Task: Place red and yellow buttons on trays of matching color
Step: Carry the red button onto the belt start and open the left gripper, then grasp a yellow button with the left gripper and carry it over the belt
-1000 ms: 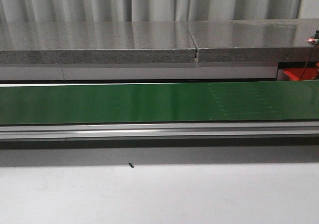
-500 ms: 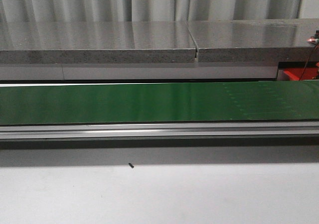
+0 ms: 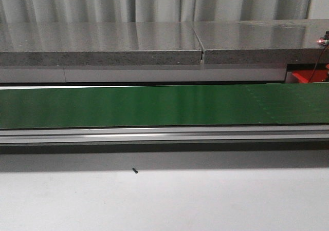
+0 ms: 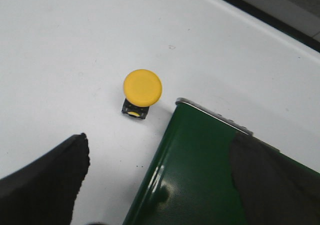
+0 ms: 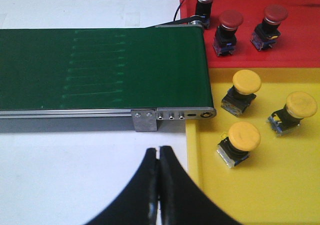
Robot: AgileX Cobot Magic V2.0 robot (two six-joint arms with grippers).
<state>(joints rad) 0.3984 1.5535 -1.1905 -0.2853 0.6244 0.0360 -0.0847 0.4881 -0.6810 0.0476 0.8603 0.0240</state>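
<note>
Though beside belt, yellow button (image 4: 142, 88) beyond left end effector (image 4: 165, 185)

Front cam is sitting low and looking straight ahead, level across the white table (image 3: 164, 200) at the green conveyor belt (image 3: 154, 106) running side to side. My left wrist cam is looking steeply down, close in, on one belt end (image 4: 190, 170) and a yellow button (image 4: 142, 87) beside it. My right wrist cam is looking down from farther off at the other belt end (image 5: 100, 67), red tray (image 5: 300, 40) and yellow tray (image 5: 280, 185). All three are sharing the belt.
</note>
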